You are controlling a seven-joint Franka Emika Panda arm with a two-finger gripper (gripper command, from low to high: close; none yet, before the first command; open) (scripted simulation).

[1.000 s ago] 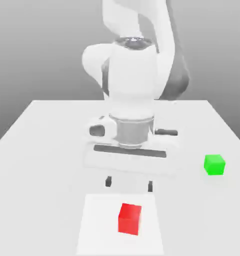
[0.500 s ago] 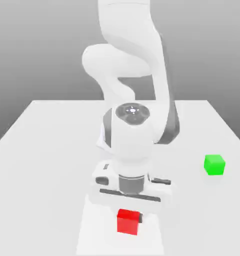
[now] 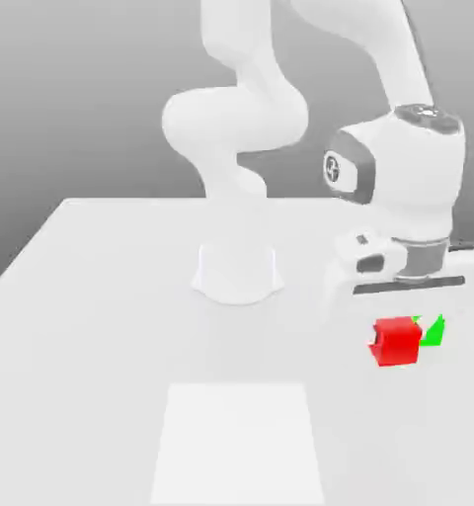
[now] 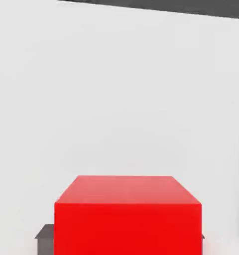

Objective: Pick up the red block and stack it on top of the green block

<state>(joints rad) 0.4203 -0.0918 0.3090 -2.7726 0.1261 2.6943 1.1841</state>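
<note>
The red block (image 3: 395, 343) hangs just under my hand at the exterior view's right, a little above the table. My gripper (image 3: 398, 328) is shut on it. In the hand view the red block (image 4: 126, 214) sits between the jaws, and a dark fingertip (image 4: 44, 232) shows at its side. The green block (image 3: 434, 330) rests on the table right behind the red one. The red block covers most of it, so a green corner is all that shows.
The white table (image 3: 103, 326) carries a paler square patch (image 3: 239, 445) near its front edge. The arm's round base (image 3: 238, 273) stands at the table's middle back. The table's right edge runs close to the blocks.
The gripper closed on the red block at the front patch, lifted it and swung it to the exterior view's right, up against the green block. The patch now lies bare.
</note>
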